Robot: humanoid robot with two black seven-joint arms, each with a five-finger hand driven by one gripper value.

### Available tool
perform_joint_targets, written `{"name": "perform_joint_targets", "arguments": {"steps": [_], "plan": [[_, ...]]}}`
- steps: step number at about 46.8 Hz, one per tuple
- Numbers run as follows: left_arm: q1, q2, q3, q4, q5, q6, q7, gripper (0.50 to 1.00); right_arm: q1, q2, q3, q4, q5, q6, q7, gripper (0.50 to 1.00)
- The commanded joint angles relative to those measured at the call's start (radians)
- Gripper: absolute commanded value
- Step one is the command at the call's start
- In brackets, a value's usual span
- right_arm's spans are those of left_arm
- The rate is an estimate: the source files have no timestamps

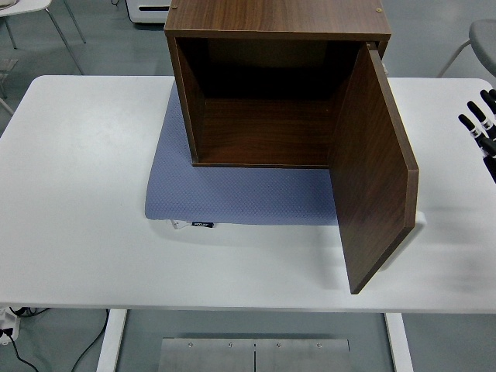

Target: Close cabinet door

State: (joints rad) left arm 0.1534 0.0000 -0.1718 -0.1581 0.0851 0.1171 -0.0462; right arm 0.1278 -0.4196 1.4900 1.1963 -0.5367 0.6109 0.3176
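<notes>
A dark brown wooden cabinet (271,31) stands at the back middle of the white table, on a blue-grey mat (232,194). Its inside is empty. Its door (372,170), hinged on the right side, stands wide open and swings out toward the table's near edge. My right hand (484,128) is at the right edge of the picture, well to the right of the door and apart from it. Its black fingers are spread and hold nothing. My left arm is not in view.
The white table (77,194) has bare surface left of the mat and in front of it. Chairs stand beyond the table at the top left (31,15) and top right (480,35). A white unit (147,9) stands behind the cabinet.
</notes>
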Motion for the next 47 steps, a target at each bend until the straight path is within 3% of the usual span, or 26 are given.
{"name": "perform_joint_targets", "arguments": {"steps": [1, 18, 47], "plan": [[-0.002, 0.000, 0.000, 0.000, 0.001, -0.001, 0.000, 1.000, -0.011, -0.005, -0.001, 0.015, 0.000, 0.000, -0.002, 1.000], [-0.002, 0.000, 0.000, 0.000, -0.001, -0.001, 0.000, 1.000, -0.100, -0.008, -0.014, 0.092, -0.012, 0.000, -0.006, 1.000], [0.000, 0.000, 0.000, 0.000, -0.001, -0.001, 0.000, 1.000, -0.249, -0.088, -0.010, 0.218, -0.012, 0.000, -0.006, 1.000]]}}
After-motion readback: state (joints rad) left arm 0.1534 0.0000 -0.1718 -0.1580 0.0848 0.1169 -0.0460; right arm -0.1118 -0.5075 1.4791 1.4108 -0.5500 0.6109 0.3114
